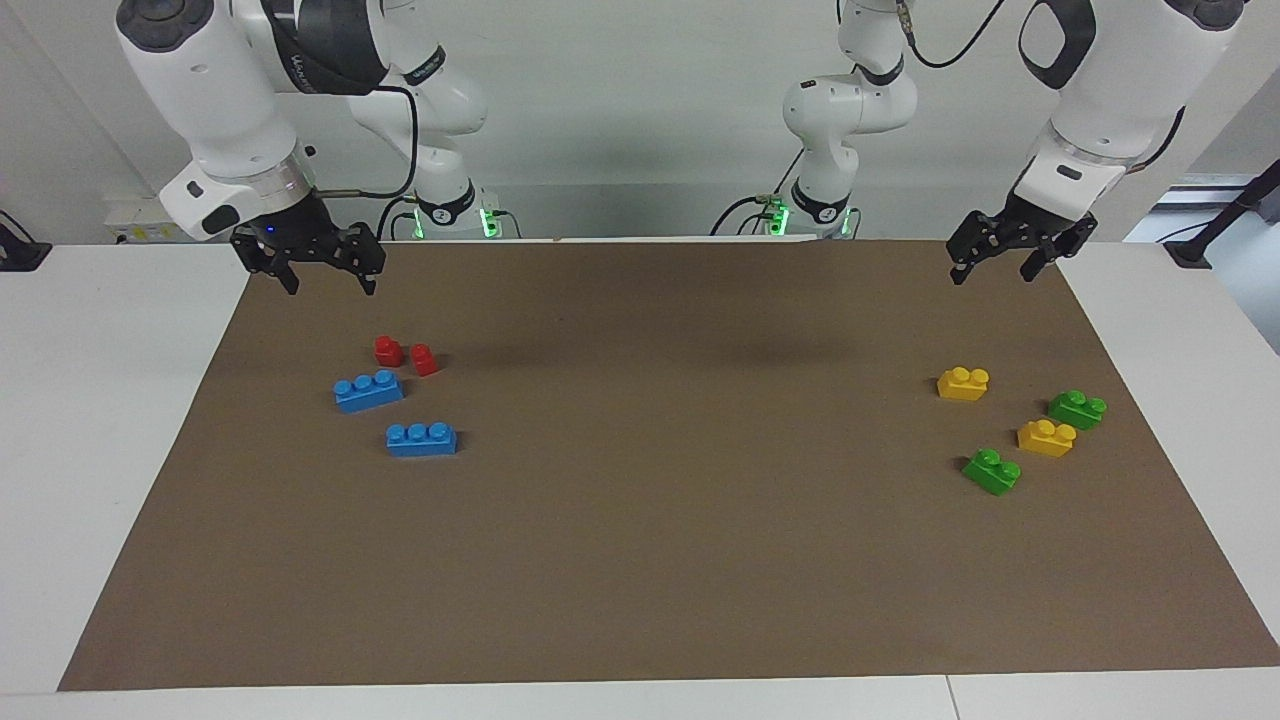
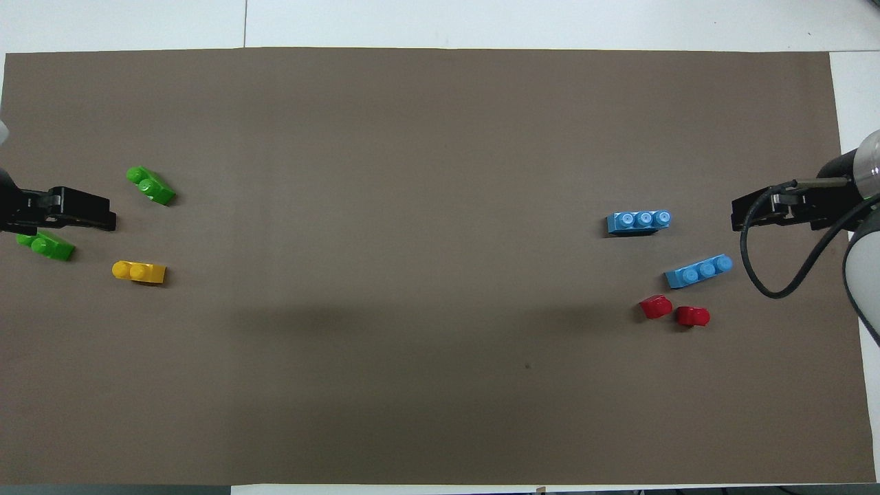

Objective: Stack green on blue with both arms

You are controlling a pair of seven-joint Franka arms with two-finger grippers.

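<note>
The bright-green two-stud brick (image 1: 991, 471) (image 2: 151, 185) lies on the brown mat toward the left arm's end, farthest from the robots of the bricks there. Two blue three-stud bricks lie toward the right arm's end: one (image 1: 368, 390) (image 2: 699, 271) nearer to the robots, the other (image 1: 421, 438) (image 2: 639, 221) farther. My left gripper (image 1: 994, 268) (image 2: 110, 221) is open and empty, raised over the mat's edge by the robots. My right gripper (image 1: 328, 280) (image 2: 735, 220) is open and empty, raised over the mat's end on its own side.
A darker green brick (image 1: 1077, 408) (image 2: 47, 246) and two yellow bricks (image 1: 963, 383) (image 1: 1046, 437) lie near the bright-green one; one yellow is hidden under the left gripper in the overhead view. Two red bricks (image 1: 388, 350) (image 1: 424, 359) lie beside the nearer blue brick.
</note>
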